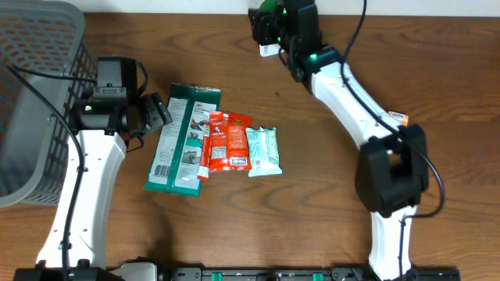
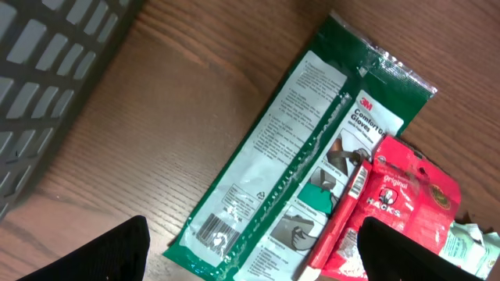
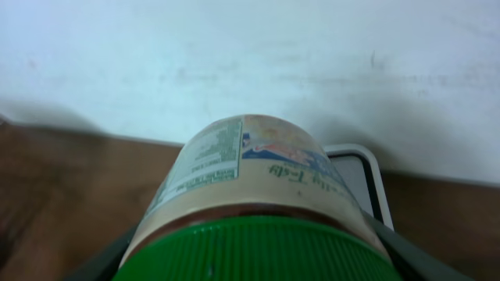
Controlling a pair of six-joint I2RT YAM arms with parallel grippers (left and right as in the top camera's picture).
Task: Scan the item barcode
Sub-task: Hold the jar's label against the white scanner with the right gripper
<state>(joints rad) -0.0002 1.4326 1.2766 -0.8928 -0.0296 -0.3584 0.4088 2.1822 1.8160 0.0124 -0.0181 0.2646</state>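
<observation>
My right gripper (image 1: 266, 31) is at the table's far edge, shut on a jar (image 1: 268, 14) with a green ribbed lid. In the right wrist view the jar (image 3: 250, 179) fills the space between the fingers, its beige printed label facing the white wall; I make out no barcode on it. Just behind it lies a white-rimmed grey device (image 3: 355, 176). My left gripper (image 1: 156, 113) hovers open over a green glove package (image 1: 183, 140), whose barcode (image 2: 219, 230) shows between the black fingers (image 2: 101, 257).
A red Hacks packet (image 1: 226, 144) overlaps the green package's right side, and a pale green packet (image 1: 263, 151) lies beside it. A grey mesh basket (image 1: 39, 94) fills the far left. A small orange-and-white item (image 1: 398, 117) sits by the right arm.
</observation>
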